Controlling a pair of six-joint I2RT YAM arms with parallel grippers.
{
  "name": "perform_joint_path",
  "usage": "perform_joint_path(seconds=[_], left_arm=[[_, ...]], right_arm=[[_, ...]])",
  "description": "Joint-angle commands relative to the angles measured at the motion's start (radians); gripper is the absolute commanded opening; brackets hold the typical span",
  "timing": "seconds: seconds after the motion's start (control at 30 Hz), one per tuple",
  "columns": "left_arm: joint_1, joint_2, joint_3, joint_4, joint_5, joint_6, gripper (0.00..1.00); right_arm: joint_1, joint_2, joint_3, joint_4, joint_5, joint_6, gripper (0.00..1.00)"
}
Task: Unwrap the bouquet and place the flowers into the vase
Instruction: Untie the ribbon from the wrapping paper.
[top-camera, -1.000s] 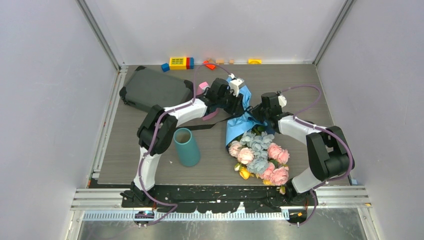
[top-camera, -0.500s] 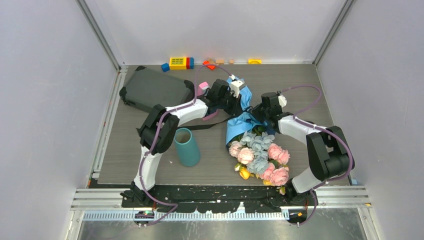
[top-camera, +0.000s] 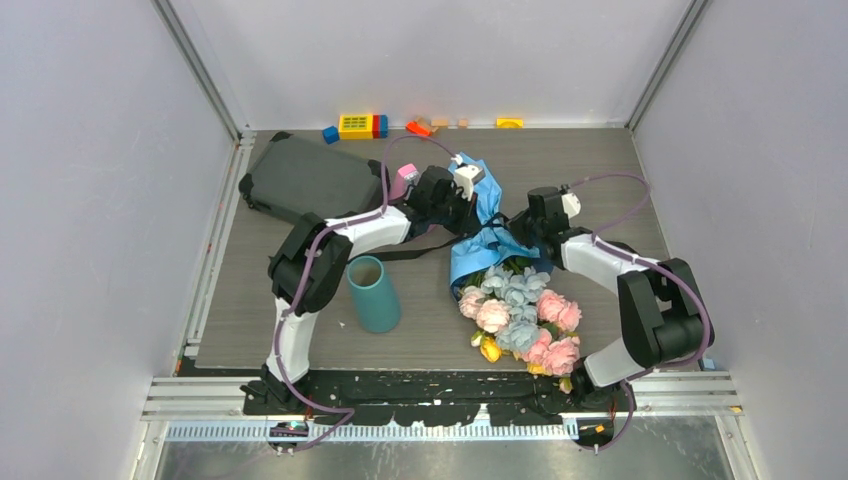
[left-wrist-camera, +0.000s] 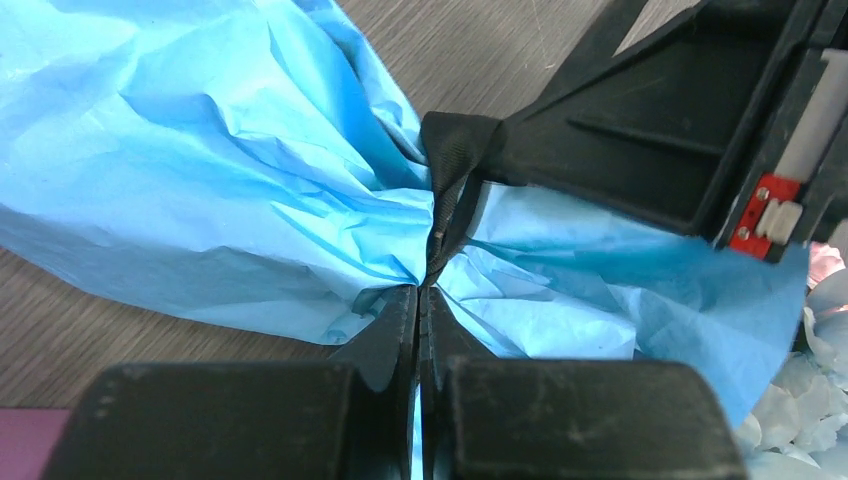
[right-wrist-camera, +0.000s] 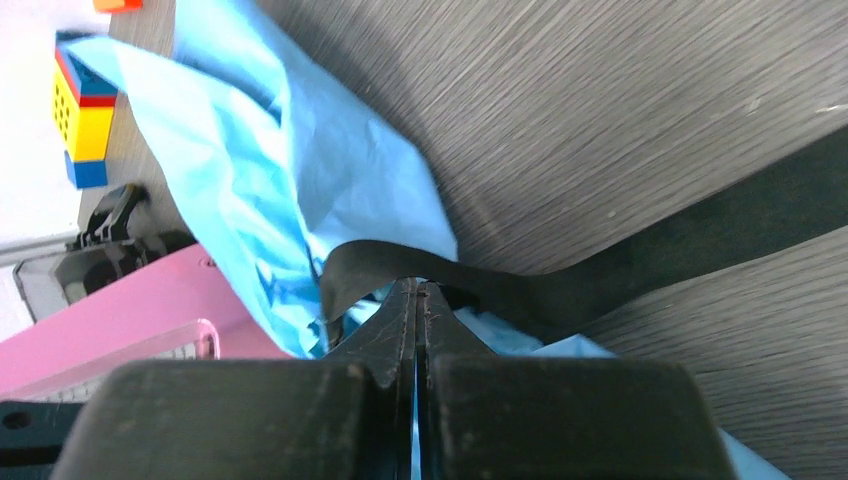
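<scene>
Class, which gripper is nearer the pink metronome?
Left. The left gripper is close beside the pink metronome; the right gripper lies on the far side of the blue wrap, farther away.

Far right, the table (top-camera: 600, 160) lies bare; the bouquet (top-camera: 500, 285) fills the middle, a dark case (top-camera: 305, 178) the far left.

Vase (top-camera: 373, 295) left of bouquet (top-camera: 510, 300) (well apart); case (top-camera: 305, 180) behind vase; toy blocks (top-camera: 358, 125) along table's (top-camera: 590, 160) back edge.
</scene>
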Motion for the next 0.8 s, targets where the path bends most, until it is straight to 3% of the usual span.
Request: perform_joint_path(seconds=[0.0, 0.27, 0.37, 0.5, 0.77], left_arm=[[0.011, -0.071, -0.022, 0.026, -0.02, -0.019, 0.0], [0.019, -0.087, -0.04, 0.03, -0.014, -0.036, 0.01], [0.019, -0.087, -0.042, 0.031, -0.014, -0.036, 0.01], [0.022, -0.086, -0.041, 0.038, -0.013, -0.047, 0.01], [0.023, -0.091, -0.048, 0.067, -0.009, -0.067, 0.01]], right_arm=[[-0.031, -0.047, -0.008, -0.001, 0.079, -0.01, 0.0], [-0.042, -0.066, -0.021, 0.019, 0.058, -0.015, 0.0], [-0.048, -0.073, -0.029, 0.087, -0.02, -0.055, 0.0], [-0.048, -0.07, 0.022, 0.047, -0.104, -0.113, 0.0], [-0.047, -0.115, 0.043, -0.015, -0.189, -0.047, 0.21]])
